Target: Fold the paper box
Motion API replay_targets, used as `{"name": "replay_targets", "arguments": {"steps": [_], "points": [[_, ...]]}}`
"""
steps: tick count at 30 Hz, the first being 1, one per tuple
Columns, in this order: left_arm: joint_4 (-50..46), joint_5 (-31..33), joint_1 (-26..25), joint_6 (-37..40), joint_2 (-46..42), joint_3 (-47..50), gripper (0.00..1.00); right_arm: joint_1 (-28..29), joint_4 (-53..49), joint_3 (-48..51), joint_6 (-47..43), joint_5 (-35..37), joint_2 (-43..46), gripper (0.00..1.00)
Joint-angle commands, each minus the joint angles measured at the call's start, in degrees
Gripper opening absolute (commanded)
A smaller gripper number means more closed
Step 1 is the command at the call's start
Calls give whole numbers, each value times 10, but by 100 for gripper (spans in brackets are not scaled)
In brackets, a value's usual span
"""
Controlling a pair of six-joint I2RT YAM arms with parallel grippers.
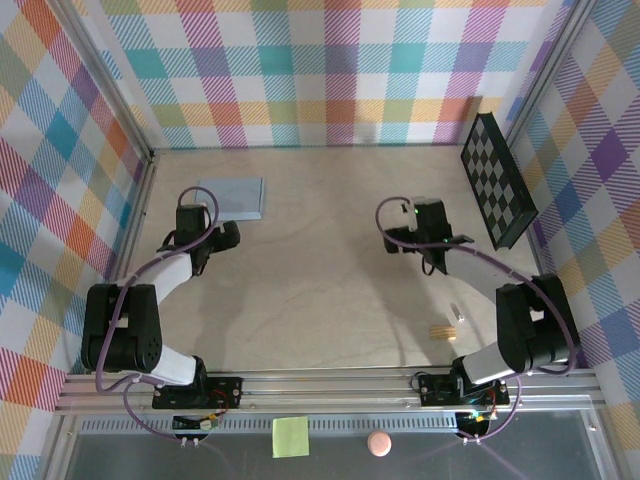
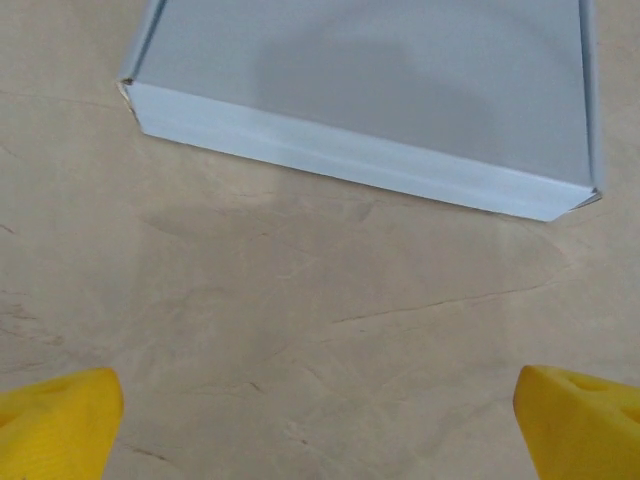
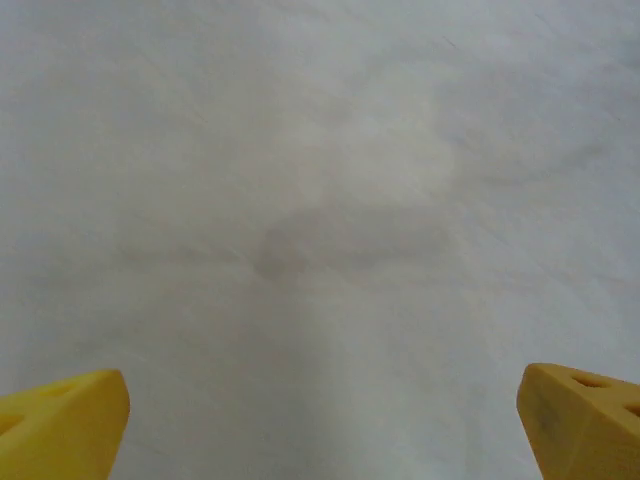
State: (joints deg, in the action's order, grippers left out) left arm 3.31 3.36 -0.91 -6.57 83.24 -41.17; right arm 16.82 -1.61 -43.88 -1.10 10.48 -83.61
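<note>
1. Container: The paper box (image 2: 370,90) is lying just ahead of my left claw (image 2: 320,425), apart from its fingertips (image 2: 60,420) and resting flat on the bench (image 1: 320,290). It is sitting closed, top panel up, so its inside is hidden from me.

2. Claw state: I am holding my left claw spread wide, gripping nothing, with bare bench showing between the fingertips. I am holding my right claw (image 3: 320,425) equally wide, also empty, hovering over plain bench well to the right of the box.

3. Surroundings: A black checkerboard panel (image 1: 497,180) is leaning against the wall ahead of and to the right of my right claw. A small tan wooden piece (image 1: 442,330) is lying behind that claw, toward its base. A yellow-green sticky note (image 1: 290,436) and a pink round item (image 1: 379,443) are sitting behind both claws, beyond the mounting rail. Bare bench is separating my left claw from the box.

4. Appearance: The box is showing as a pale grey-blue, shallow rectangle, wider than my claw, with a lighter near side wall and slightly open corner seams.
</note>
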Motion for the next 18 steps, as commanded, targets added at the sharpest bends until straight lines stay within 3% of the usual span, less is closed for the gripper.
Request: {"name": "replay_targets", "arguments": {"steps": [1, 9, 14, 18], "points": [[90, 32, -5, 50, -30, 57, 100, -27, 126, 62, -86, 48, 19, 99], [424, -11, -4, 67, -8, 191, 100, -127, 325, 173, -32, -68, 45, 99], [488, -46, -2, 71, 67, 190, 100, -174, 395, 194, 20, -133, 37, 99], [502, -60, 0, 76, 80, 192, 100, -187, 526, 228, 32, -157, -32, 99]]}}
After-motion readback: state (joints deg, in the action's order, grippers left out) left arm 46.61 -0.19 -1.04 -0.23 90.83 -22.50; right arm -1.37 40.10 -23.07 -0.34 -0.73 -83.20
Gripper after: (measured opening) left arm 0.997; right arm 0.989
